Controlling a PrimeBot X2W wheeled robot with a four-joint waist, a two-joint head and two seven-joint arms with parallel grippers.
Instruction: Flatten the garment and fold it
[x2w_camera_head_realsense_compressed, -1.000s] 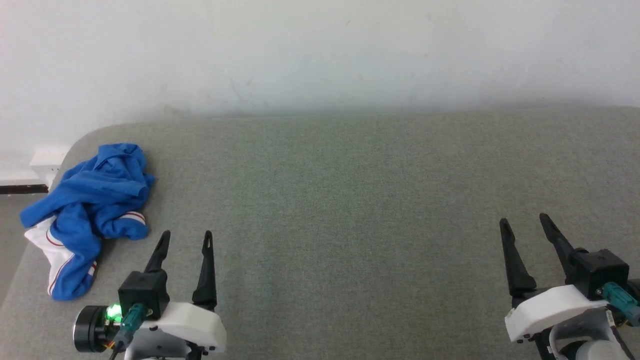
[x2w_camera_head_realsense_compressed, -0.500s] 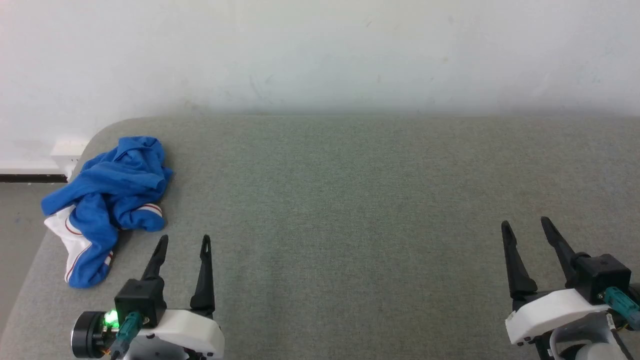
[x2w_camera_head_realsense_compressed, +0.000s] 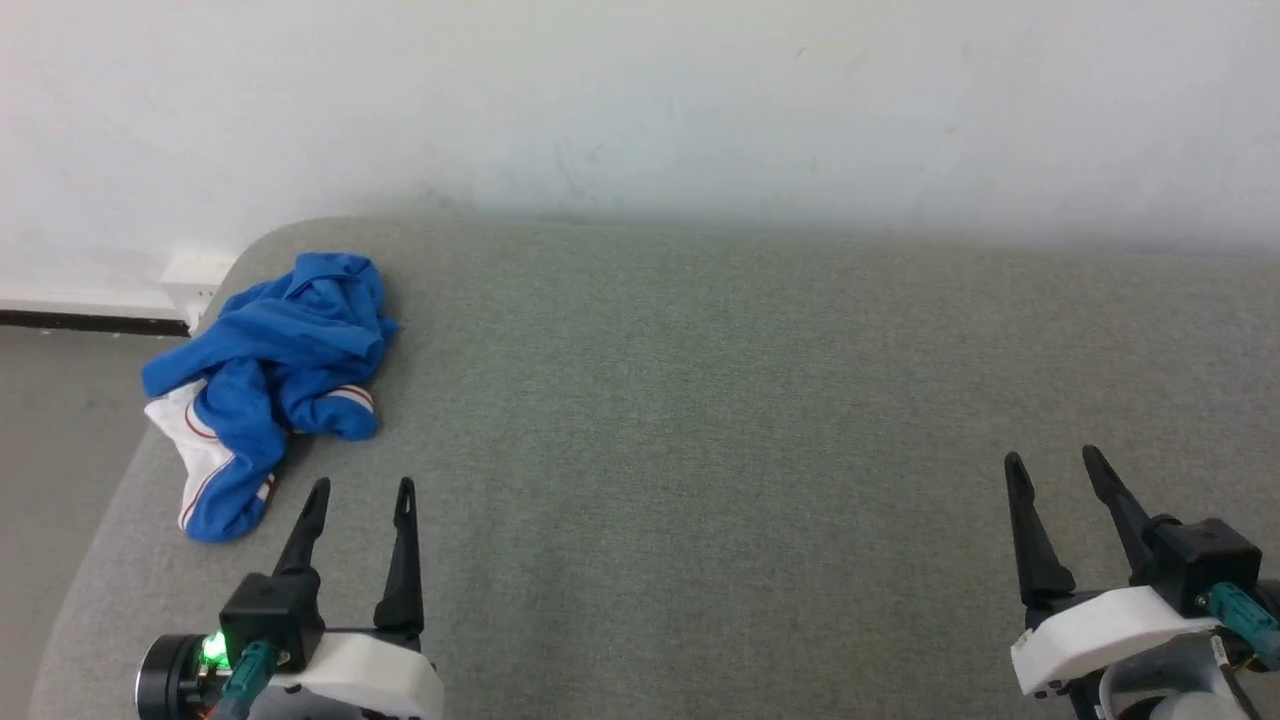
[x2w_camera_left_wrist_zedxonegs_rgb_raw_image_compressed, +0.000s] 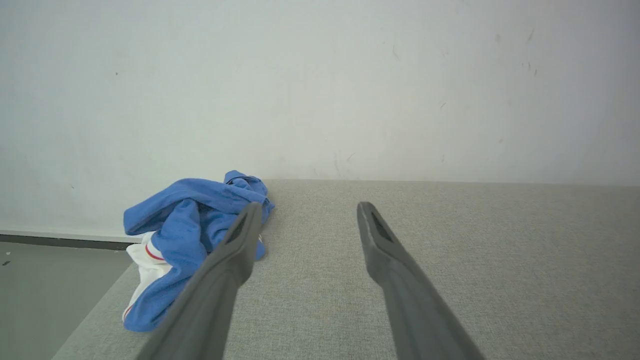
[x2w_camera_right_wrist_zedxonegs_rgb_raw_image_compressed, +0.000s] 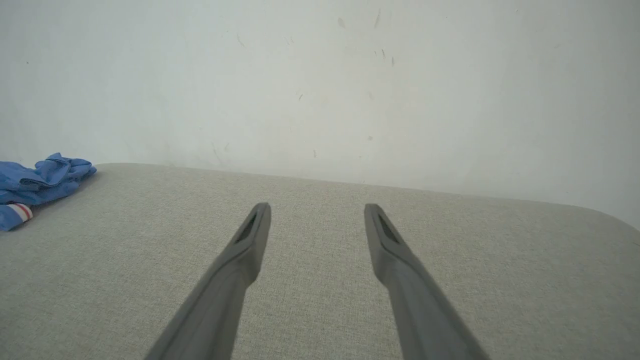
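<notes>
Left gripper (x2w_camera_head_realsense_compressed: 362, 485) sits near left, fingers spread wide, nothing between them, over the grey fabric surface (x2w_camera_head_realsense_compressed: 700, 420). Right gripper (x2w_camera_head_realsense_compressed: 1053, 456) sits near right, equally wide, also empty. The garment (x2w_camera_head_realsense_compressed: 270, 380) is just beyond the left gripper, apart from its fingertips: a crumpled blue heap at the surface's left edge near the rounded far corner, with a white red-striped sleeve on its near-left side. It lies well apart from the right gripper. White wall (x2w_camera_head_realsense_compressed: 640, 100) behind.
</notes>
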